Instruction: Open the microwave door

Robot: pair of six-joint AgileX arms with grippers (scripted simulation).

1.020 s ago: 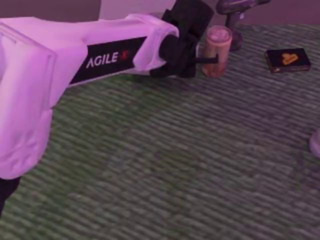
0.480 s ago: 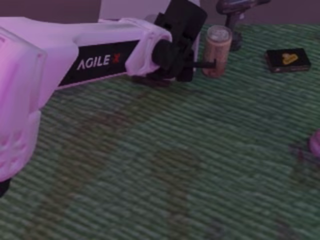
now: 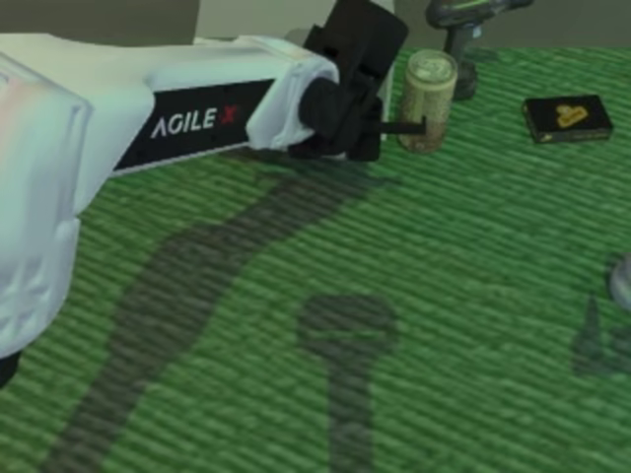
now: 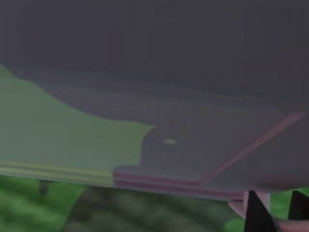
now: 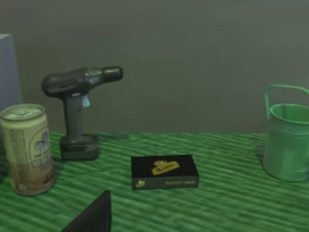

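Green ribbed cloth covers the counter [image 3: 414,296], and at its far edge the left pincer [image 3: 419,125] reaches toward the microwave [image 3: 266,18], of which the top view shows only a pale slab of wall behind the arm's black wrist. Whether that pincer is released or clenched cannot be told: one thin dark finger shows from above, its tip just in front of the tan can [image 3: 428,101], and the left wrist view shows only dark finger tips at one corner. That wrist view is otherwise filled by a grey, part-translucent surface with a pinkish edge and a small tab, very close to the camera; it looks like part of the microwave door [image 4: 159,125], but how far the door stands open cannot be told. The can stands upright just beside the pincer, on the side away from the microwave. Beyond the can stands a cordless drill [image 5: 77,108], upright on its battery base at the counter's back edge. Farther from the pincer, toward the counter's right side, a flat black box [image 3: 567,117] with a yellow mark lies on the cloth, apart from the drill. A green watering can [image 5: 288,140] stands near the right edge. The right pincer [image 5: 91,217] appears only as a dark wedge at the edge of its own wrist view, well apart from the microwave; its state cannot be told.
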